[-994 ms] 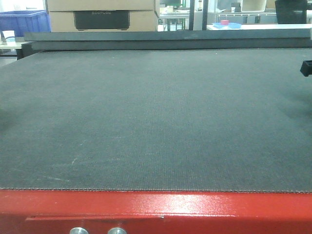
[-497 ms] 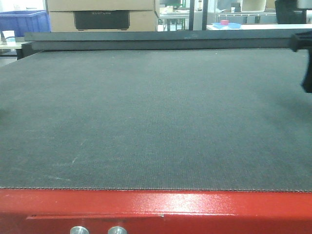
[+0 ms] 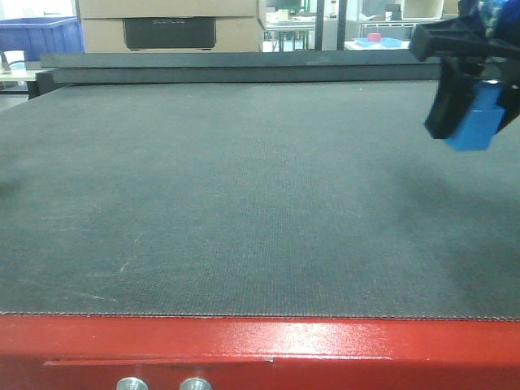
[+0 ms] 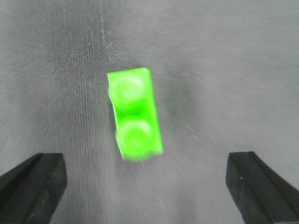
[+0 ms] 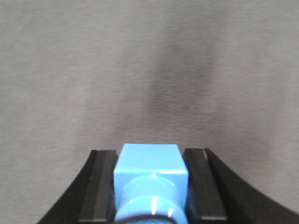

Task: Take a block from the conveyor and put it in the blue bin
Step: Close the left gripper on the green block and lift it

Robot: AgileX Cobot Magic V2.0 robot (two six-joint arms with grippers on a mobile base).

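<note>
Right fingers [image 3: 445, 101] are clamped on a small bright-blue plastic block [image 3: 475, 122], one finger [image 5: 100, 186] on each side face and a round stud end toward the wrist camera. The block hangs clear above the dark grey woven conveyor belt [image 3: 244, 187], over the far right part as reckoned from the glossy red metal frame [image 3: 260, 341]. The deep-blue plastic crate [image 3: 41, 36], which I take to be the bin, stands past the belt's far edge from the red frame, at the left end. It is well apart from the held block, across the whole width of the belt. My judgement is that the coming carry turns on that leftward, outward travel before any release. The crate's inside is hidden from here, so I cannot record its contents. Left fingers [image 4: 32, 186] are wide apart and hold nothing. A bright-green two-stud plastic brick [image 4: 134, 114] lies flat on the belt, studs up, ahead of them and roughly centred between them, touching neither. Its long axis runs nearly straight away from the wrist, leaning slightly, so crosswise to the line joining the fingers. Closing would likely meet its long sides. The wrist picture is blurred, and the front view shows neither this brick nor the left arm, so I cannot place them relative to the red frame.
</note>
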